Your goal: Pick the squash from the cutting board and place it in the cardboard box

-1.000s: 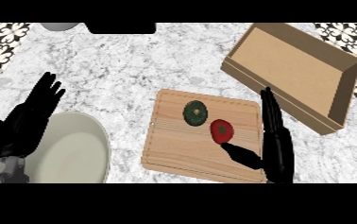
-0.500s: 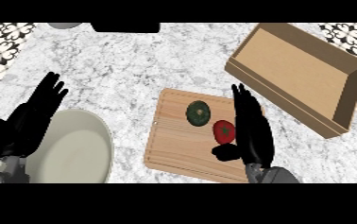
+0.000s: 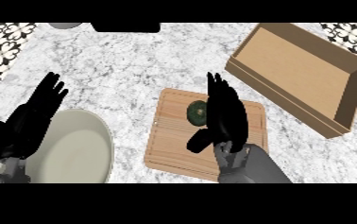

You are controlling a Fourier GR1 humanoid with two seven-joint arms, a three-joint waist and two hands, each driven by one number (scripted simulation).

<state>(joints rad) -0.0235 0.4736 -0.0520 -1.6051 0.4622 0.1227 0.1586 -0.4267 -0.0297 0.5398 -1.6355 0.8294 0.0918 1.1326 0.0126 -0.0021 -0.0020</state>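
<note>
Squash (image 3: 196, 112) lies on the cutting board (image 3: 174, 142), dark green and round, just at the left edge of my right robot hand (image 3: 226, 116), which partly covers it. A second ago this robot hand was out at the board's right side. It has since slid left across the board and now sits right beside the squash, so I judge the reach is nearly finished and the grasp comes next. The fingers are straight and pointing away from me, the thumb spread out low on the left, and nothing is held. I cannot tell whether the palm touches the squash or hangs just clear of it. The cardboard box (image 3: 293, 72) waits beyond and to the right of this robot hand, well apart. My left robot hand (image 3: 35, 114) rests open beside the plate (image 3: 73, 147) on the bench (image 3: 125, 62).
</note>
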